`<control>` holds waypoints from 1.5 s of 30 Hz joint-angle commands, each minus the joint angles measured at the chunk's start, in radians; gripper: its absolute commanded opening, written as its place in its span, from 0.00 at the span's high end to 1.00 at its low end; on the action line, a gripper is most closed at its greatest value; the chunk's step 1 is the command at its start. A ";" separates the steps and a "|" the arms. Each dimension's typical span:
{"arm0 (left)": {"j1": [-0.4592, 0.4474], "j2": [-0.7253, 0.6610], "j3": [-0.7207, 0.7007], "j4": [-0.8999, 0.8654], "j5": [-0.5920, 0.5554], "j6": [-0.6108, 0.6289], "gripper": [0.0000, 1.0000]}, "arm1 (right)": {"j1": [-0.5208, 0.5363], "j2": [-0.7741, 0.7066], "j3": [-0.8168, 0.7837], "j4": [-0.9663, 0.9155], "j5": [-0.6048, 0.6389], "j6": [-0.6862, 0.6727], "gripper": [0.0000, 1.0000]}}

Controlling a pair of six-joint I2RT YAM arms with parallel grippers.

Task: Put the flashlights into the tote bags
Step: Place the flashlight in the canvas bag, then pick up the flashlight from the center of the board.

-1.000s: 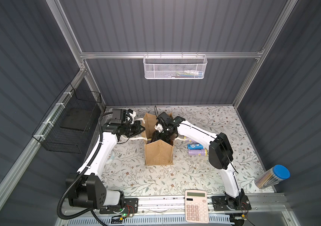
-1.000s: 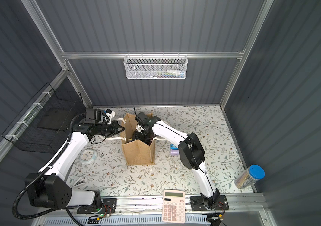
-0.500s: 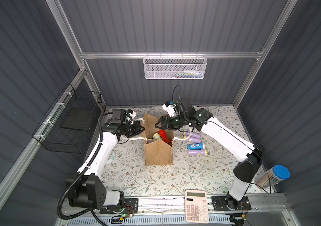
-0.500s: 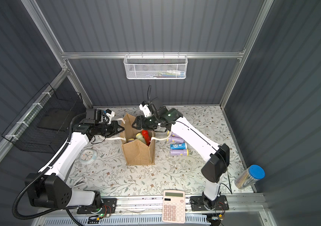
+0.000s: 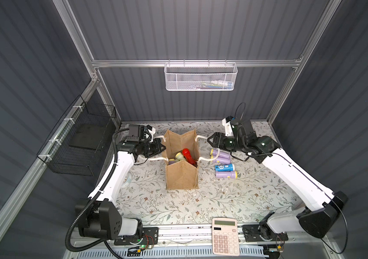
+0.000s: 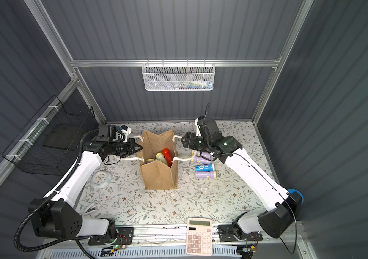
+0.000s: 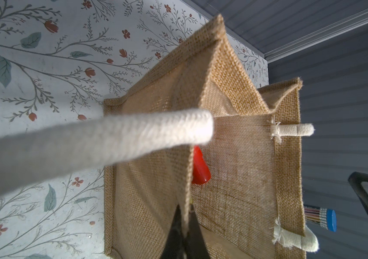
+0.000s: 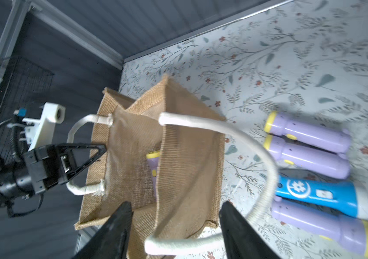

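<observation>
The tan jute tote bag [image 5: 182, 177] stands upright mid-table with its mouth spread. A red flashlight [image 5: 188, 154], a pale green one [image 5: 179, 156] and a lilac one [image 5: 172, 160] lie inside. My left gripper [image 5: 161, 146] is shut on the bag's left wall [image 7: 234, 190], pinching the rim between its fingertips [image 7: 193, 226]. My right gripper [image 5: 210, 140] hangs open and empty just right of the bag, by the white rope handle [image 8: 257, 143]. On the table right of the bag lie three lilac flashlights [image 8: 306, 132] and a blue flashlight [image 5: 224, 167].
A pink calculator [image 5: 225, 235] sits at the front edge. A small round clock [image 6: 100, 178] lies by the left arm. A white mesh basket [image 5: 201, 77] hangs on the back wall, a black wire basket [image 5: 82, 143] on the left. A blue-capped clear tube [image 6: 294, 194] stands behind the right arm.
My right gripper has come out of the bag and drawn back to the right, jaws widening. The red flashlight now lies in the bag. The left gripper has kept its hold.
</observation>
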State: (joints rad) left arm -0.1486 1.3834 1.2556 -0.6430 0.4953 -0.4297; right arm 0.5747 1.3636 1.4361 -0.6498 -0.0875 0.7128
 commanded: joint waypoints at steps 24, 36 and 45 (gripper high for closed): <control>0.006 0.003 0.033 0.020 0.011 0.011 1.00 | -0.094 -0.139 -0.678 0.166 0.010 0.759 0.42; 0.006 0.001 0.015 0.020 0.010 0.019 1.00 | -0.056 0.017 -0.598 0.221 0.031 0.847 0.40; 0.006 0.018 0.017 0.016 0.010 0.029 1.00 | -0.054 0.095 -0.560 0.204 0.054 0.896 0.40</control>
State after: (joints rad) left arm -0.1486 1.3869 1.2556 -0.6422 0.4946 -0.4263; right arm 0.5182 1.4422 0.8558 -0.4324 -0.0586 1.5726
